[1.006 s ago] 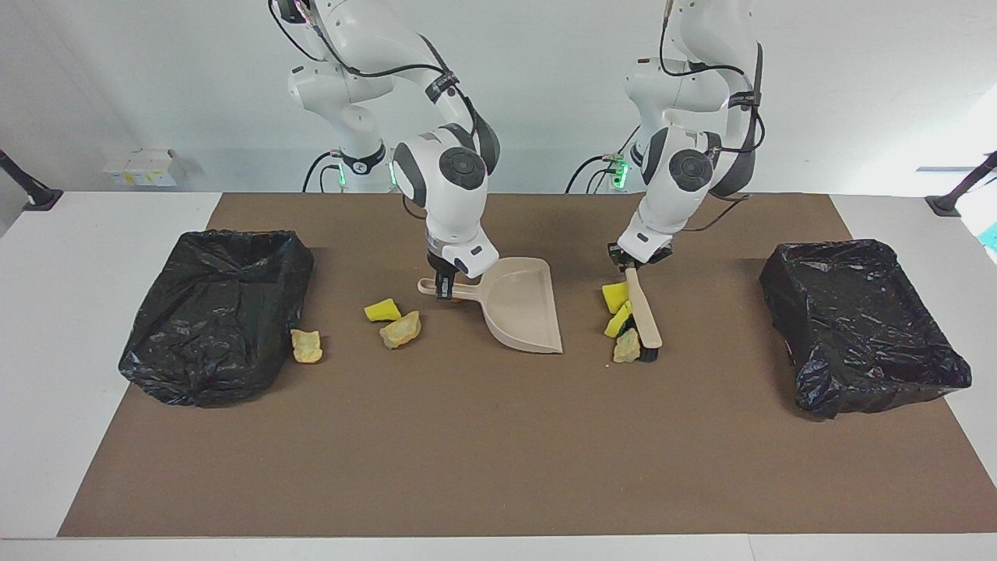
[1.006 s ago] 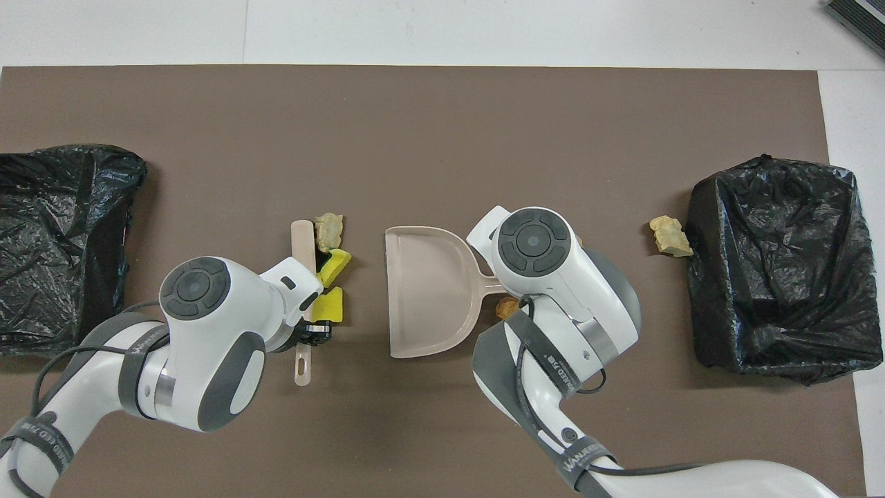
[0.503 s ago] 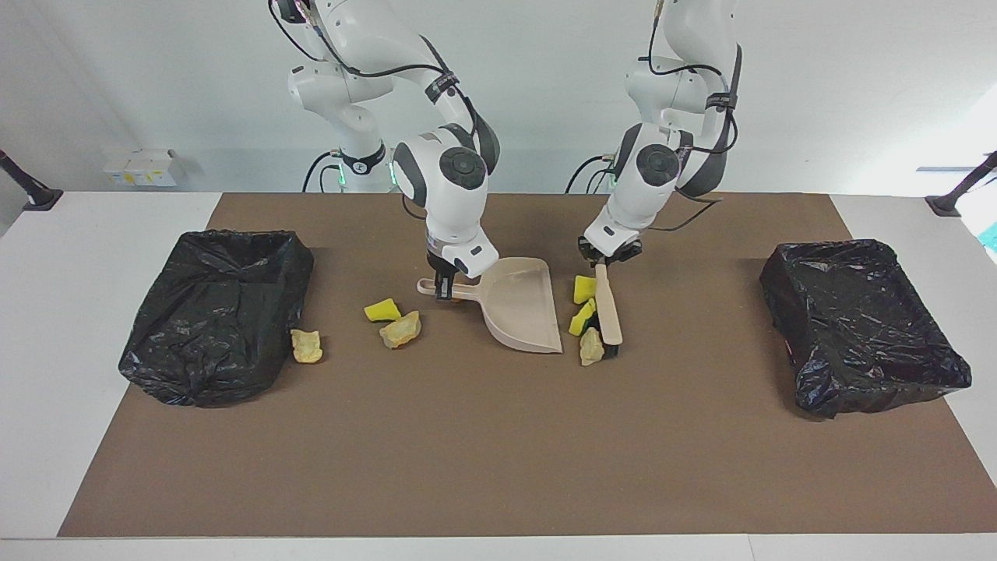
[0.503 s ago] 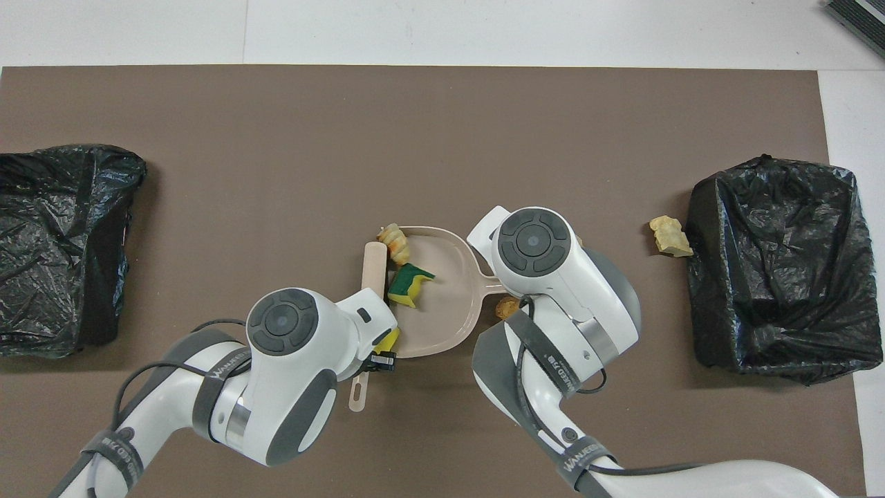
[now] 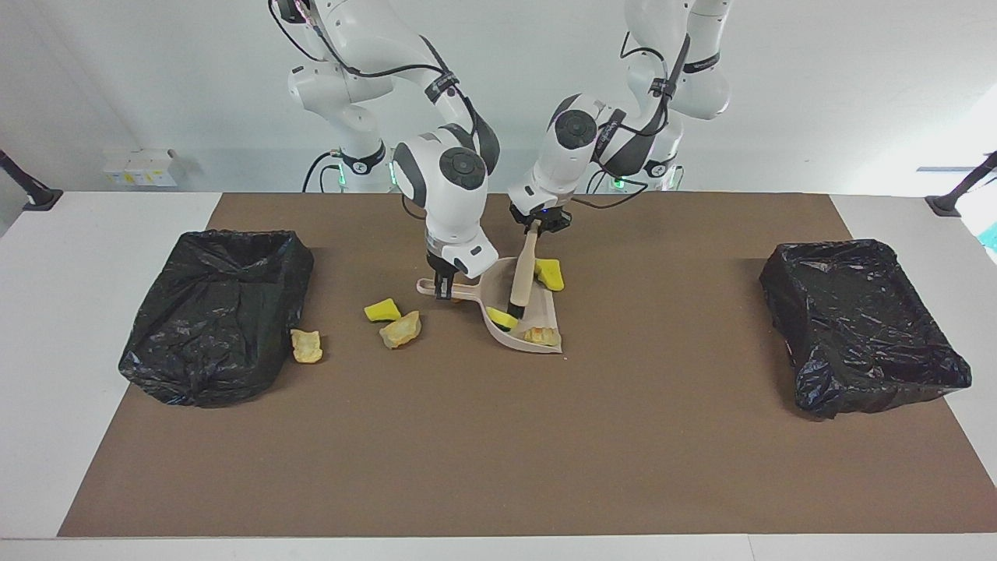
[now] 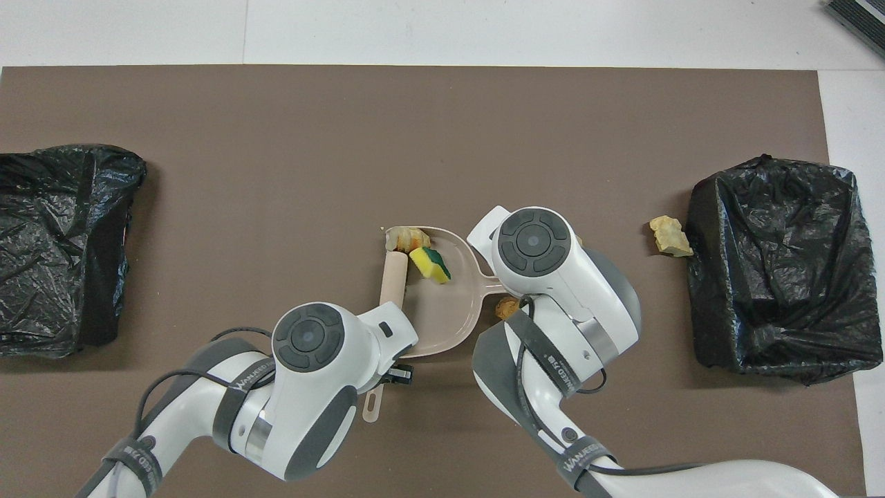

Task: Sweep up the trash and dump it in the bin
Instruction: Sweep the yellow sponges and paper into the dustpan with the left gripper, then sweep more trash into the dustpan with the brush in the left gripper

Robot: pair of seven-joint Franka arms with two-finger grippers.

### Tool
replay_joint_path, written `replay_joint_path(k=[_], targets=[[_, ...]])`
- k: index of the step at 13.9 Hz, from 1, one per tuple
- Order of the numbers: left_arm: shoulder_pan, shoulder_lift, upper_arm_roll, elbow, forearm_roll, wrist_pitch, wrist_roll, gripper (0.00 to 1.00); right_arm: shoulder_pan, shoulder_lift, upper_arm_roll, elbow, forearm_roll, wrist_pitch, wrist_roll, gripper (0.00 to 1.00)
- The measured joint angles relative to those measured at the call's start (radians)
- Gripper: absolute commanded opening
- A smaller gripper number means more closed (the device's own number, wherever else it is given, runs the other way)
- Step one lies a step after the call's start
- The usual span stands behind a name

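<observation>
My right gripper [image 5: 444, 287] is shut on the handle of the beige dustpan [image 5: 537, 308], which rests on the mat. My left gripper [image 5: 537, 224] is shut on the wooden brush [image 5: 522, 273], whose head stands tilted inside the pan. In the pan [image 6: 442, 315] lie a yellow sponge piece [image 6: 430, 264] and a tan chunk [image 6: 406, 238]. Another yellow piece [image 5: 550, 273] sits at the pan's open edge, at the corner nearer to the robots. A yellow piece [image 5: 382, 310] and a tan chunk [image 5: 400, 329] lie on the mat beside the handle, toward the right arm's end.
Two bins lined with black bags stand on the brown mat, one at the right arm's end [image 5: 218, 312] and one at the left arm's end [image 5: 864, 327]. A tan chunk [image 5: 306, 346] lies against the bin at the right arm's end.
My left gripper swept the brush toward the right arm's end, pushing a sponge piece and a tan chunk into the dustpan. The right gripper and the pan stayed still.
</observation>
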Motion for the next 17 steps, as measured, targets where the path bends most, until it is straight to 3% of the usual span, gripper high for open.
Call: replay_joint_path(k=[6, 11, 17], targets=[[0.021, -0.016, 0.030, 0.022, -0.002, -0.036, -0.027, 0.00, 0.000, 0.000, 0.000, 0.000, 0.000, 0.000, 0.000, 0.00], [0.051, -0.055, 0.037, 0.101, -0.003, -0.153, -0.083, 0.00, 0.000, 0.000, 0.000, 0.000, 0.000, 0.000, 0.000, 0.00], [0.078, -0.111, 0.041, 0.097, -0.002, -0.320, -0.264, 0.00, 0.000, 0.000, 0.000, 0.000, 0.000, 0.000, 0.000, 0.00]])
